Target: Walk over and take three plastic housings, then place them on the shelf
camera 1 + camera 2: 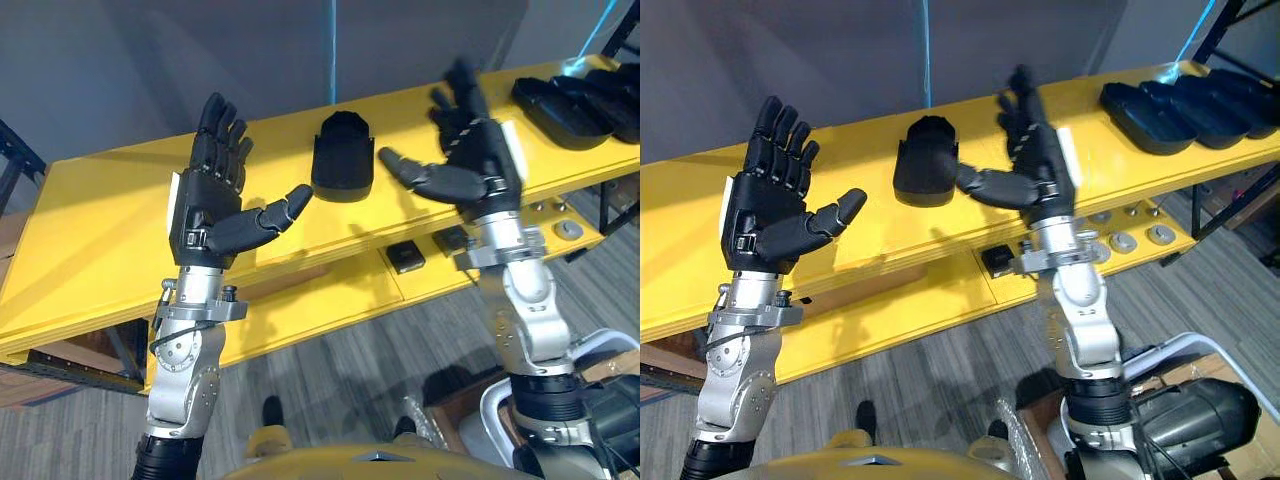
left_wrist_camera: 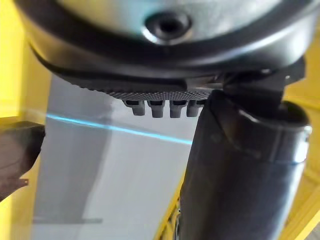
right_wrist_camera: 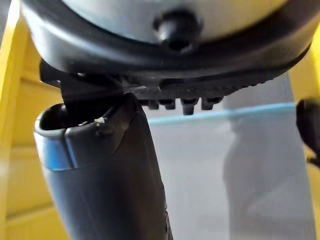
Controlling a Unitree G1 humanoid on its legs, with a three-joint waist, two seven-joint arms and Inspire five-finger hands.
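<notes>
The yellow shelf [image 1: 100, 200] ran across in front of us, its top board bare at our left. At its far right end lay a stack [image 1: 575, 100] of black housings, nested one into another. Both hands were raised over the front edge, thumbs pointing toward each other, fingers straight and spread, holding nothing. The left hand [image 1: 208, 205] was over bare board, and the right hand [image 1: 480, 155] was between the stack and a lone housing [image 1: 343, 155]. That housing lay mid-board between the two hands, touched by neither. On the lower tier under the right hand sat a small black block [image 1: 405, 256] and some metal discs [image 1: 1123, 240].

We judged several risks. The nested housings might lift together, or one might drag a neighbour off the end, if a hand hooked only the top rim. A smooth shell could slip from loosely curled fingers. A careless reach could knock the lone housing backward off the board. A low wrist might scatter the discs.
</notes>
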